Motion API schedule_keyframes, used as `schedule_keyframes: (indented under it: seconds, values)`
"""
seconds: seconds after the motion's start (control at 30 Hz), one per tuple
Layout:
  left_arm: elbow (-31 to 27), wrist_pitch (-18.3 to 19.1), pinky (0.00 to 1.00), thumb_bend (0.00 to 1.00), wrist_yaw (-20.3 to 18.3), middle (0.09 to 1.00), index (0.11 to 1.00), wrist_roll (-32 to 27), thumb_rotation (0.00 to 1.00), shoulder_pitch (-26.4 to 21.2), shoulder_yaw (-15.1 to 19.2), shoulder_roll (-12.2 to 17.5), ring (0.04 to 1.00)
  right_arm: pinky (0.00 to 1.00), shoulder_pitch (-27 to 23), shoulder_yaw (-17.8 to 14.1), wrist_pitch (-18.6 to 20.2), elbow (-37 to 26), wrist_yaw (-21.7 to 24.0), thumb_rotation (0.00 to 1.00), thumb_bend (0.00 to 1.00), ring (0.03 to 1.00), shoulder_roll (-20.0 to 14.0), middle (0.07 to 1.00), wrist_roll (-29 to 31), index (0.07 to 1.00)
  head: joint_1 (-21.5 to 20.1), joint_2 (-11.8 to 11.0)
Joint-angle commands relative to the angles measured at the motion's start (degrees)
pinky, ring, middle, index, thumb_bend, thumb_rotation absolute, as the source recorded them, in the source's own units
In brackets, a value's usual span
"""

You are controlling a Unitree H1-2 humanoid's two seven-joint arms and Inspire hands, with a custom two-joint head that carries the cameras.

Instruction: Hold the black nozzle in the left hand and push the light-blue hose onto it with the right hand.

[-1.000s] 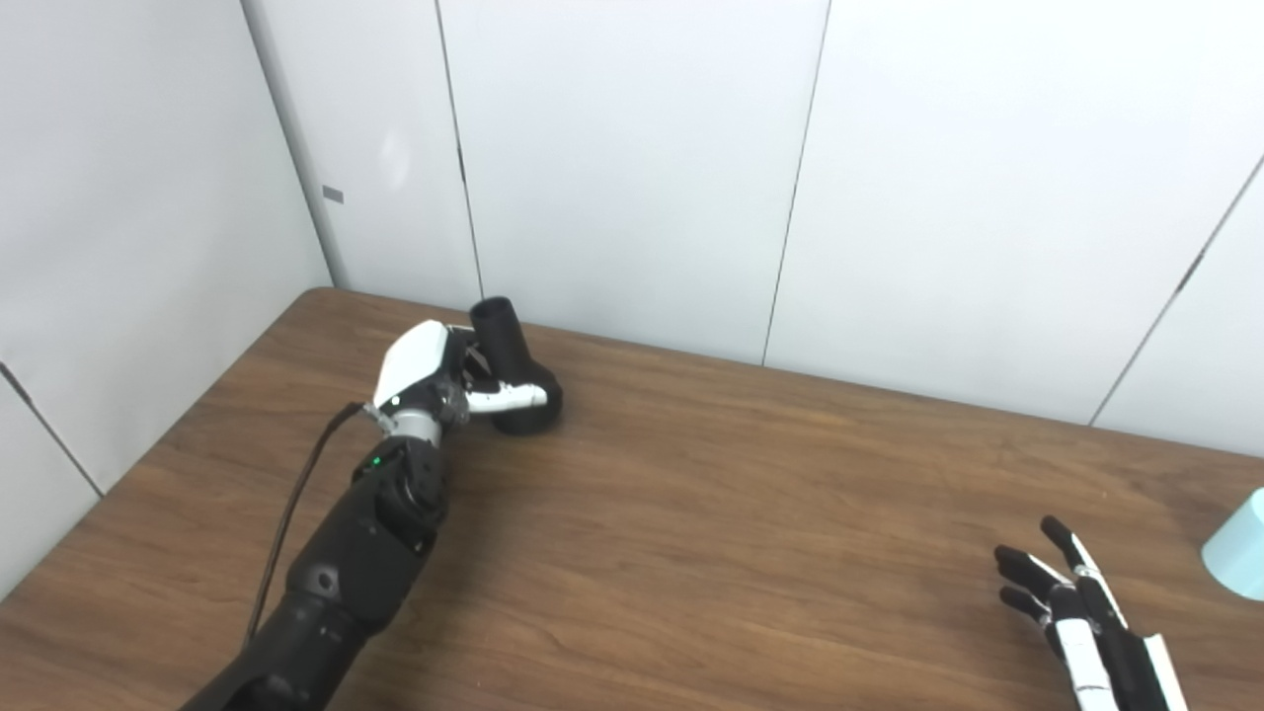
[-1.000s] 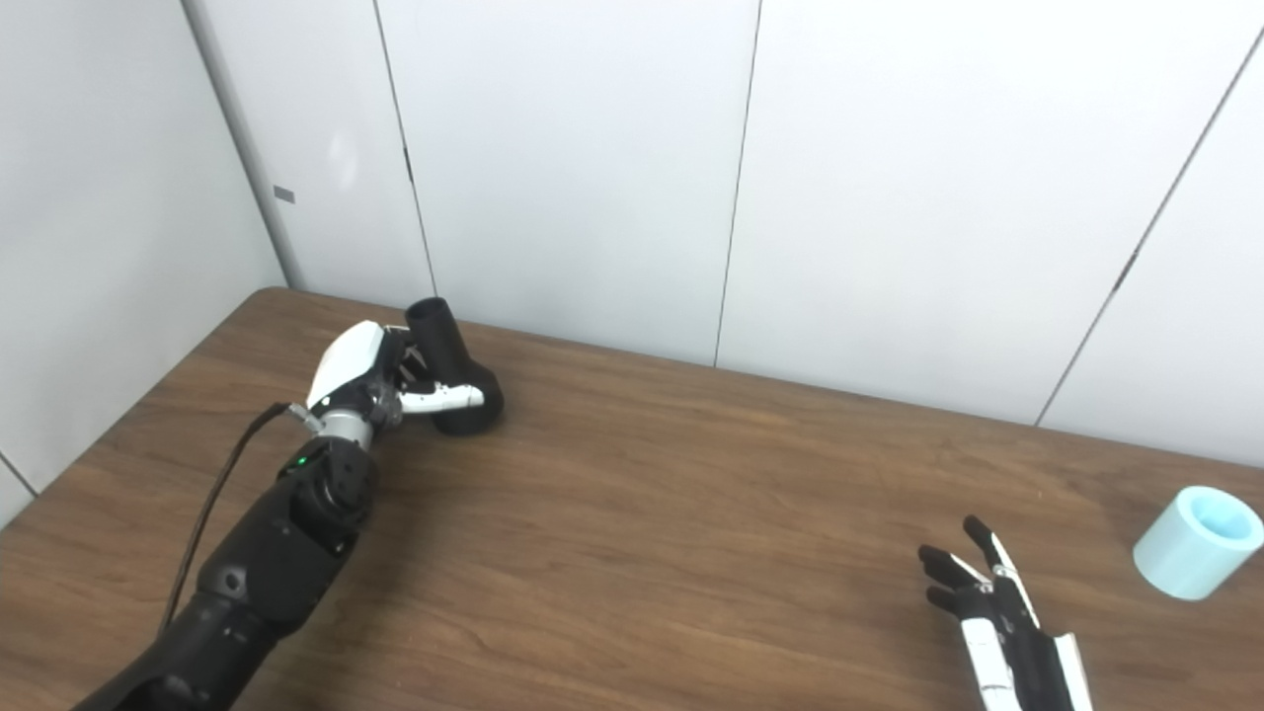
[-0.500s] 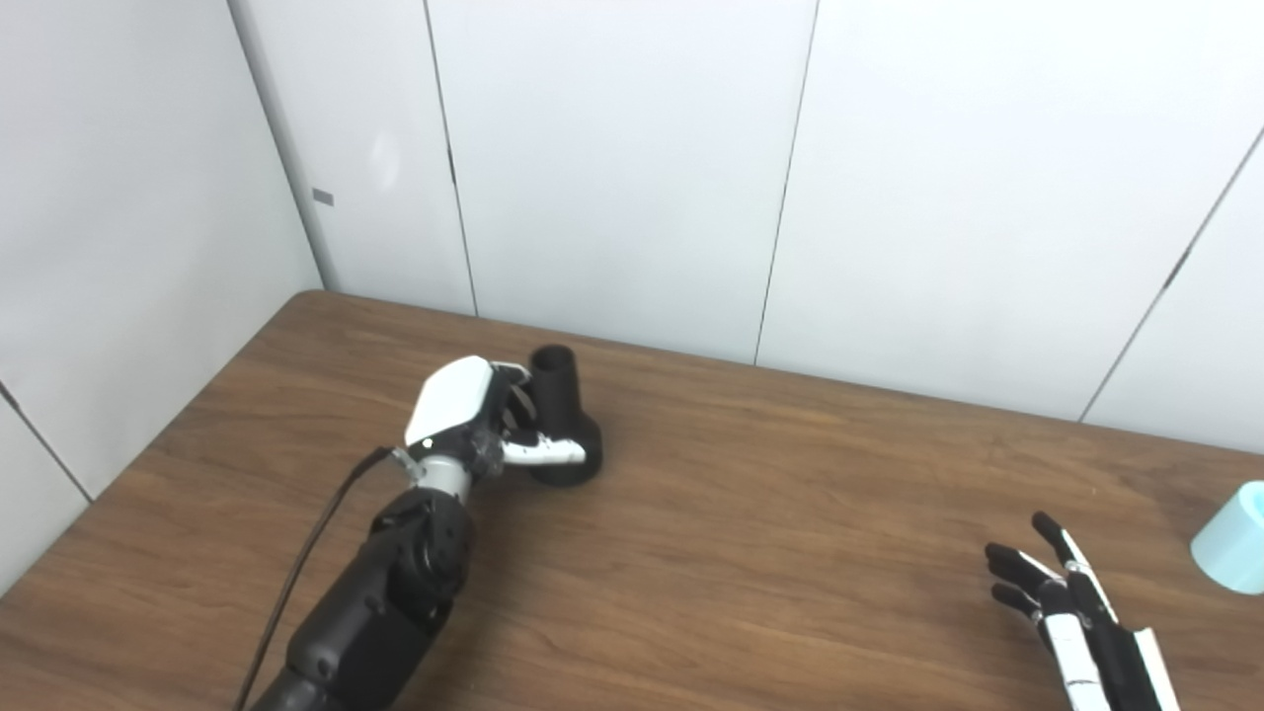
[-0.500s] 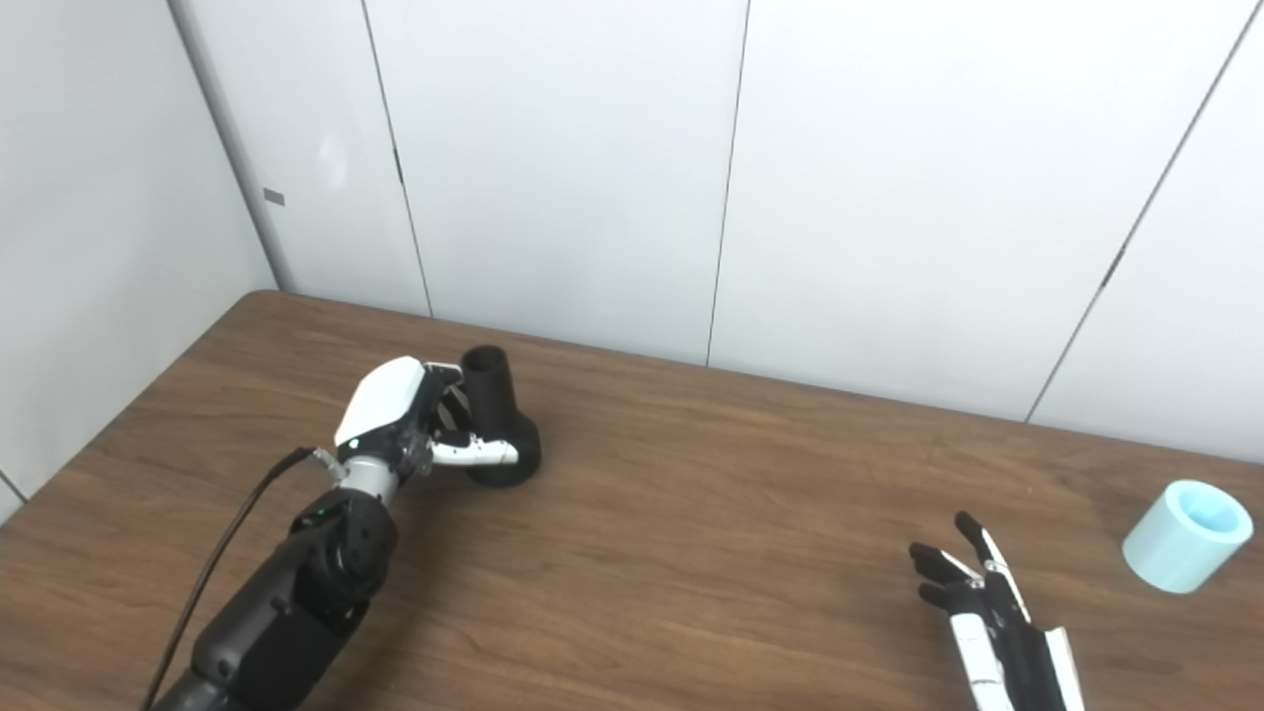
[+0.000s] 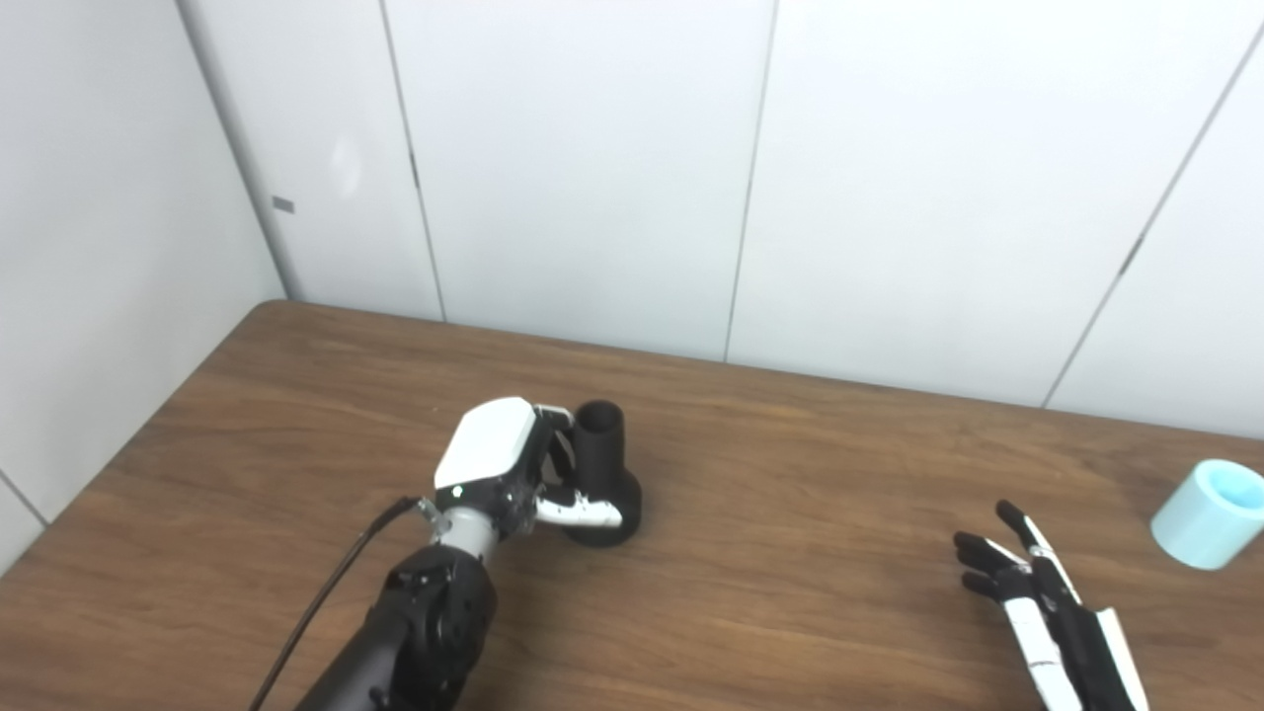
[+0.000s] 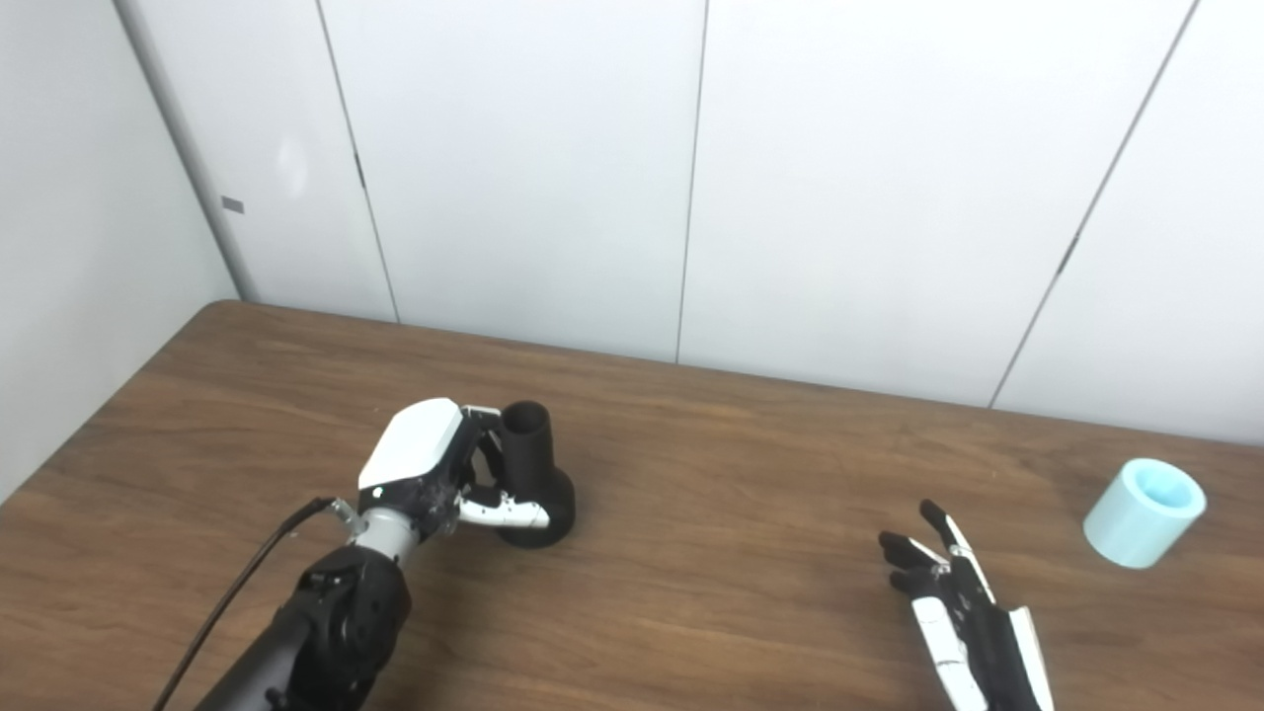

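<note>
Two hands over wooden table [image 5: 790,592]. Left hand [image 5: 504,472] wrapped around black nozzle [image 5: 604,476], thumb across its wide base, narrow open end pointing up, base apparently just above or on the tabletop — cannot tell which. Right hand [image 5: 1047,607] empty, fingers spread, low near the front edge at right. Light-blue hose [image 6: 1144,512] standing as a short stub on its end far right, well apart from both hands, opening facing up, white wall panels [image 5: 592,168] behind
</note>
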Motion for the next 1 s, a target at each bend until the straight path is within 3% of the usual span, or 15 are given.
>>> schedule_keyframes:
  seconds: [0.0,0.4,0.43,0.5,0.6,0.97]
  values:
    - [-2.3,-1.0,0.27,0.52,-0.5,0.412,0.515,2.4,0.0,-0.4,-0.9,0.0,0.338,0.76,3.2,1.0,0.3,3.5,-1.0,0.84,0.47,0.795,1.9,0.766,-0.3,0.919,-0.2,0.1]
    - [-5.8,-4.3,0.26,0.52,-2.8,0.398,0.513,5.4,0.0,3.8,-4.1,-2.8,0.337,0.74,3.0,2.4,1.5,2.4,-2.1,0.87,0.47,0.795,3.2,0.771,-2.6,0.923,-6.2,1.3]
    - [-6.4,-4.0,0.26,0.52,-3.7,0.436,0.499,5.8,0.0,4.1,-4.3,-3.0,0.336,0.75,3.0,2.6,1.5,2.4,-2.2,0.87,0.47,0.795,3.3,0.772,-2.8,0.925,-6.9,1.5]
    - [-7.1,-4.1,0.27,0.52,-4.7,0.406,0.511,6.0,0.0,4.6,-4.4,-3.5,0.34,0.76,2.9,2.8,1.7,2.3,-2.2,0.88,0.48,0.799,3.5,0.775,-3.0,0.931,-7.3,1.6]
    - [-7.3,-5.2,0.26,0.53,-4.9,0.467,0.488,5.9,0.0,5.3,-4.5,-4.3,0.325,0.75,3.0,3.1,2.1,1.8,-2.7,0.89,0.48,0.799,3.9,0.774,-3.7,0.936,-8.4,1.9]
    - [-7.8,-6.8,0.25,0.53,-5.8,0.474,0.484,6.9,0.0,6.6,-4.9,-5.5,0.311,0.76,2.7,3.1,3.0,0.3,-3.6,0.88,0.49,0.798,5.1,0.766,-3.0,0.925,-11.8,2.2]
